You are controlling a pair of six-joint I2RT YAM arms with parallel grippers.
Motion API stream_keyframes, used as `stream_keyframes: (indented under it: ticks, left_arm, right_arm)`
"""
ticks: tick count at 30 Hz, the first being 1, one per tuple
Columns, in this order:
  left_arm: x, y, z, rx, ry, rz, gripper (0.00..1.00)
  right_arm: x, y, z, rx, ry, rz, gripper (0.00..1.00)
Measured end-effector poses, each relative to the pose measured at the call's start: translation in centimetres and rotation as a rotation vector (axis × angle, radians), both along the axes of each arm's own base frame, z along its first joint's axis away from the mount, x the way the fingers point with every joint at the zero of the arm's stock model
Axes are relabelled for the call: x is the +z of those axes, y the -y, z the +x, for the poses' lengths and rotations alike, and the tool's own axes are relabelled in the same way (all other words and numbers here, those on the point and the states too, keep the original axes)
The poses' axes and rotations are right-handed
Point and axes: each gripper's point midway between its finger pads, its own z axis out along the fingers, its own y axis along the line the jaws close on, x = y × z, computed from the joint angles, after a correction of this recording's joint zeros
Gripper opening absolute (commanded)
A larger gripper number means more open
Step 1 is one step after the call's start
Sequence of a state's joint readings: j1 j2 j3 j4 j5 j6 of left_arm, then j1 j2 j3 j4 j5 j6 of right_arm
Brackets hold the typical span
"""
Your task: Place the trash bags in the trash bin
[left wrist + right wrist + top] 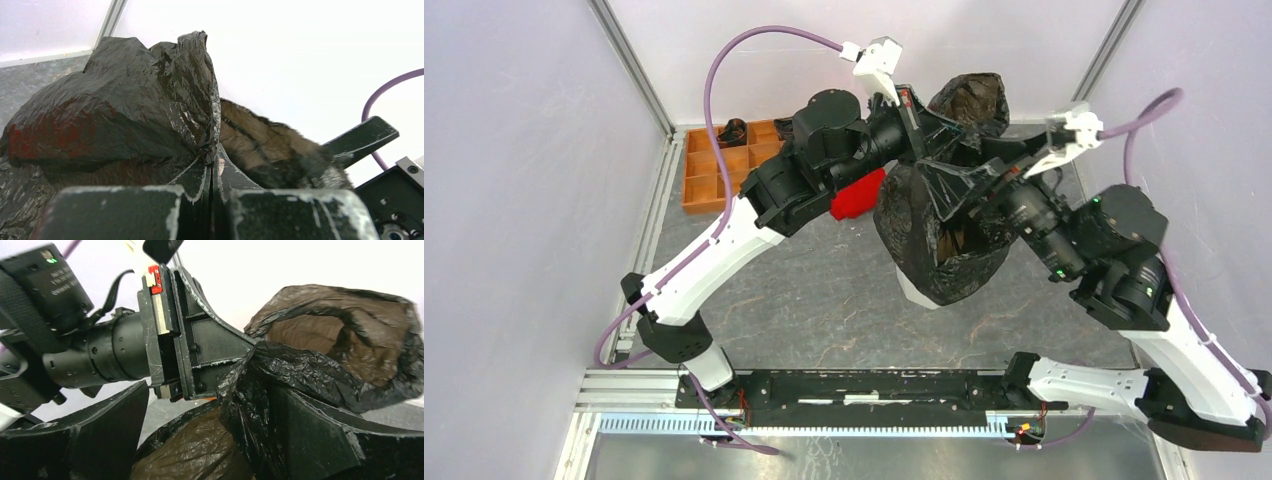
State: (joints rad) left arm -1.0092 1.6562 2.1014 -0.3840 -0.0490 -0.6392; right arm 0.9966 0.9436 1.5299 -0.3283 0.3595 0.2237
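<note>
Halfway-ish: trash bag (944,235) held up above trash bin (921,292), not stuffed in; pinched at 12 o'clock by left gripper (212,162), right gripper (964,195) wide.

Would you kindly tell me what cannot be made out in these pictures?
The trash bin: top view, the trash bag covers all but a white sliver.
The red cloth: top view, partly behind the left arm.
The dark item in the tray: top view, too small to identify.
</note>
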Motion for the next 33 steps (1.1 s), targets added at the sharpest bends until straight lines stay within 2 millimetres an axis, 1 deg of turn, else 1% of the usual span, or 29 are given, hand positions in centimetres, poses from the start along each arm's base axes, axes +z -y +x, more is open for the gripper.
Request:
stream_keyframes:
  ticks: [3,4,5,6,7,8,9,10,11,14,18,21,24,26,28,31,33]
  left_arm:
    - [0.3,0.1,-0.1,0.001,0.006,-0.01,0.02]
    - [0.3,0.0,0.0,0.006,0.005,-0.009,0.02]
    - [0.3,-0.1,0.1,0.011,0.006,-0.01,0.02]
    - [0.3,-0.1,0.3,0.017,0.005,-0.01,0.02]
    - [0.3,-0.2,0.4,0.023,0.005,-0.01,0.02]
    - [0.2,-0.3,0.6,0.031,0.004,-0.008,0.03]
    - [0.1,-0.2,0.6,0.032,0.003,-0.004,0.03]
    - [-0.1,-0.3,0.8,0.042,-0.001,0.0,0.03]
    - [-0.1,-0.3,0.9,0.049,-0.003,0.001,0.03]
    - [-0.3,-0.3,0.9,0.051,-0.006,0.007,0.04]
    - [-0.1,-0.2,0.6,0.041,-0.002,0.002,0.04]
    - [0.2,-0.3,0.3,0.038,0.002,-0.002,0.03]
    - [0.3,-0.3,0.3,0.043,0.003,-0.004,0.02]
    - [0.5,-0.5,0.3,0.048,0.005,-0.008,0.02]
    - [0.9,-0.9,0.3,0.055,0.01,-0.016,0.02]
    - [1.8,-1.6,0.0,0.063,0.023,-0.033,0.02]
    - [2.7,-2.1,-0.3,0.064,0.043,-0.048,0.02]
  right_arm:
    - [-0.5,-1.4,0.9,-0.002,-0.025,-0.048,0.98]
    - [-0.2,-1.6,1.2,-0.006,-0.025,-0.052,0.89]
    - [0.0,-1.9,1.5,-0.012,-0.024,-0.06,0.72]
    - [-0.1,-2.0,1.7,-0.017,-0.022,-0.07,0.51]
    - [-0.2,-2.0,1.9,-0.028,-0.02,-0.081,0.39]
    - [-0.1,-2.4,1.6,-0.005,-0.014,-0.078,0.35]
    - [-0.3,-2.6,1.6,-0.002,-0.011,-0.094,0.35]
    - [-0.3,-2.7,1.4,0.005,-0.007,-0.099,0.36]
    - [-0.3,-2.7,1.3,0.009,-0.001,-0.104,0.44]
    - [-0.4,-2.7,1.4,0.0,0.015,-0.113,0.58]
    - [-0.5,-2.0,1.6,-0.022,0.037,-0.137,0.82]
    - [-0.7,-1.7,1.5,-0.021,0.053,-0.147,0.92]
    - [-1.0,-1.1,0.9,-0.01,0.072,-0.142,0.98]
    - [-1.3,-0.4,0.4,-0.009,0.077,-0.14,0.98]
    - [-1.3,0.2,0.1,-0.01,0.083,-0.135,0.98]
    - [-0.9,0.5,-0.1,-0.013,0.092,-0.127,0.98]
    - [-0.9,0.4,0.0,-0.015,0.094,-0.129,0.98]
